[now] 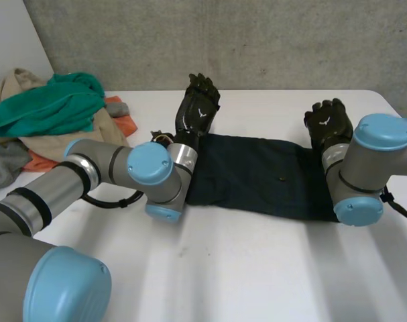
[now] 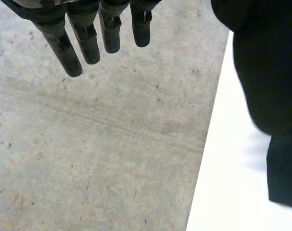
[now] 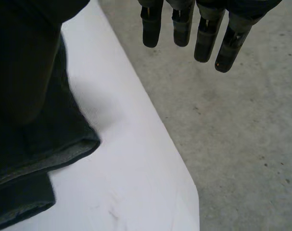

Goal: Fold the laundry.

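- Dark cloth (image 1: pixel 257 178): one piece, lying flat on the table (image 1: pixel 257 268), long side running left to right, in the far half between the two hands.
- At the cloth's right end, the right wrist view shows two hemmed layers stacked one over the other (image 3: pixel 35 144).
- Surface: white table, matte. Its far edge and far-right corner are in the head view.
- Room: grey concrete wall (image 1: pixel 257 40) behind the far edge, and a concrete floor (image 2: pixel 97 144) past the table edge in both wrist views.
- Left hand (image 1: pixel 198 107): at the cloth's far-left corner, pointing to the table's far edge. Its fingers (image 2: pixel 87 41) are straight and spread. The hand is released and grasps nothing.
- Right hand (image 1: pixel 329 124): at the cloth's far-right corner, near the table's far-right corner. Its fingers (image 3: pixel 203 38) are straight and end short of the table edge. The hand is released and grasps nothing.
- Whether either palm touches the cloth cannot be told.
- Laundry pile (image 1: pixel 49 121): one heap at the table's far-left corner, well apart from the dark cloth.
- Four pieces can be counted in the pile: a teal one (image 1: pixel 49 107) on top, a beige one (image 1: pixel 15 84) behind it, an orange one (image 1: pixel 119 121) on the side nearest the left hand, and a grey one (image 1: pixel 5 164) at the left edge.
- Count: two arms, two hands, one spread cloth, one pile.
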`<state>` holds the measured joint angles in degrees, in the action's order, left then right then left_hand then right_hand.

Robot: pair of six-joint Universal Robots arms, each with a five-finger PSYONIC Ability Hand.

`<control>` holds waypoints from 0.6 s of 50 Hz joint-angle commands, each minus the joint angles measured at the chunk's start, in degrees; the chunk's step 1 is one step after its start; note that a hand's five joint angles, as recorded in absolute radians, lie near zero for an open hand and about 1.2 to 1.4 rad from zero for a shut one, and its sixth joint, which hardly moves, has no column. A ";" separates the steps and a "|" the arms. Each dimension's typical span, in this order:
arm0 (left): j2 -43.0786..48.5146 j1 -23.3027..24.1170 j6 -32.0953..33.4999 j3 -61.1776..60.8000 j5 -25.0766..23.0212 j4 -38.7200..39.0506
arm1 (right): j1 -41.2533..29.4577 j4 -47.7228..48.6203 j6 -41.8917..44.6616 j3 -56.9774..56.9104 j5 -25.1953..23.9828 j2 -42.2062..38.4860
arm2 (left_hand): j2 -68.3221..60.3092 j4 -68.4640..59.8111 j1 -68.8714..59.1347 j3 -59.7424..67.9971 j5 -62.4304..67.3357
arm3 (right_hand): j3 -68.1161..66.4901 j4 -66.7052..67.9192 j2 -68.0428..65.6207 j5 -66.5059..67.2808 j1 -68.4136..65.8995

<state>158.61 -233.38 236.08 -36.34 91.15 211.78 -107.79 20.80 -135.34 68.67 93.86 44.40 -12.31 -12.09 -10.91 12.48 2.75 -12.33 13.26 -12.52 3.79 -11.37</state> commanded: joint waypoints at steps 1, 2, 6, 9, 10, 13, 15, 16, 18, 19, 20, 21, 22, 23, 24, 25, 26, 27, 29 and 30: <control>-9.62 0.39 -4.14 -12.60 0.35 7.15 | 0.73 -3.04 -8.79 6.37 0.62 11.57 | 2.31 2.09 0.91 -2.48 -2.75 | 2.33 -3.26 2.52 -3.79 1.37; -11.12 0.47 -4.84 -14.53 0.35 7.50 | 0.82 -4.53 -9.76 7.60 0.36 13.42 | 2.31 2.09 0.91 -2.48 -2.75 | 2.33 -3.26 2.52 -3.79 1.37; -19.64 0.30 -10.02 -25.42 0.35 7.77 | 1.00 -15.84 -14.85 12.78 -3.93 20.36 | 2.31 2.09 0.91 -2.48 -2.75 | 2.33 -3.26 2.52 -3.79 1.37; -25.97 0.30 -16.25 -32.99 0.17 7.24 | 3.01 -23.06 -18.37 15.77 -7.63 22.74 | 2.31 2.09 0.91 -2.48 -2.75 | 2.33 -3.26 2.52 -3.79 1.37; -28.68 0.30 -19.66 -36.22 0.09 7.07 | 3.54 -24.39 -19.08 16.57 -8.69 22.93 | 2.31 2.09 0.91 -2.48 -2.75 | 2.33 -3.26 2.52 -3.79 1.37; -33.08 0.30 -25.64 -41.51 0.00 6.45 | 5.12 -26.95 -20.84 19.73 -11.85 23.63 | 2.31 2.09 0.91 -2.48 -2.75 | 0.92 -1.84 1.10 -2.38 -0.05; -34.68 0.30 -27.95 -43.63 0.00 5.92 | 5.48 -26.43 -20.84 21.14 -13.00 23.72 | 2.31 2.09 0.91 -2.48 -2.75 | -0.60 -0.32 -0.42 -0.86 -1.57; -35.12 0.30 -28.74 -44.42 0.00 5.66 | 5.65 -25.91 -20.84 21.67 -13.44 23.63 | 2.31 2.09 0.91 -2.48 -2.75 | -1.61 0.69 -1.42 0.15 -2.58; -36.09 0.21 -29.98 -46.18 0.00 5.04 | 6.18 -23.89 -20.58 23.26 -13.88 23.54 | 2.26 2.04 0.87 -2.43 -2.70 | -3.30 2.37 -3.11 1.83 -4.26; -36.27 0.21 -29.98 -46.71 0.00 4.87 | 6.18 -23.10 -20.49 23.61 -13.80 23.11 | 2.09 1.87 0.70 -2.27 -2.54 | -3.64 2.71 -3.45 2.17 -4.60; -36.27 0.21 -29.98 -47.06 0.08 4.78 | 6.01 -22.22 -20.49 23.87 -13.71 22.76 | 2.09 1.87 0.70 -2.26 -2.54 | -3.64 2.71 -3.45 2.18 -4.60; -36.36 0.21 -29.89 -47.76 0.17 4.69 | 5.92 -19.95 -20.23 24.40 -13.53 21.71 | 2.09 1.87 0.70 -2.26 -2.54 | -4.30 3.38 -4.12 2.84 -5.27; -36.44 0.12 -29.89 -48.03 0.17 4.69 | 5.83 -19.06 -20.23 24.49 -13.44 21.09 | 2.09 1.87 0.70 -2.26 -2.54 | -4.81 3.89 -4.62 3.35 -5.78; -36.45 0.12 -29.89 -48.30 0.17 4.69 | 5.83 -18.00 -20.14 24.49 -13.36 20.21 | 2.09 1.87 0.70 -2.26 -2.54 | -5.32 4.39 -5.13 3.85 -6.28; -36.45 0.12 -29.89 -48.56 0.17 4.69 | 5.83 -15.90 -19.79 24.40 -12.92 18.20 | 2.09 1.87 0.70 -2.26 -2.54 | -7.82 6.89 -7.63 6.36 -8.78; -36.45 0.12 -29.89 -48.82 0.17 4.69 | 5.83 -14.84 -19.35 24.32 -12.48 17.14 | 2.09 1.87 0.70 -2.26 -2.54 | -11.67 10.75 -11.49 10.21 -12.64; -36.45 0.12 -29.89 -48.91 0.26 4.69 | 5.83 -14.22 -19.00 24.14 -12.13 16.43 | 2.09 1.87 0.70 -2.26 -2.54 | -16.04 15.12 -15.85 14.58 -17.01; -36.45 0.12 -29.89 -49.00 0.26 4.69 | 5.92 -13.60 -18.47 23.96 -11.52 15.81 | 2.09 1.87 0.70 -2.26 -2.54 | -24.25 23.32 -24.06 22.78 -25.21; -36.53 0.12 -29.89 -49.18 0.26 4.69 | 6.27 -11.58 -16.81 23.79 -9.15 15.11 | 2.09 1.87 0.70 -2.26 -2.54 | -67.54 66.62 -67.35 66.08 -68.51; -36.53 0.12 -29.89 -49.26 0.26 4.69 | 6.45 -11.05 -16.28 23.87 -8.18 15.19 | 2.09 1.87 0.70 -2.26 -2.54 | -67.67 66.74 -67.48 66.20 -68.63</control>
<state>121.82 -233.25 205.67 -85.16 91.33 216.42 -101.77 2.27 -155.35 93.11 80.52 64.41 -11.52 -11.59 -10.91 11.97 2.75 -17.89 17.24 -17.44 7.71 -15.29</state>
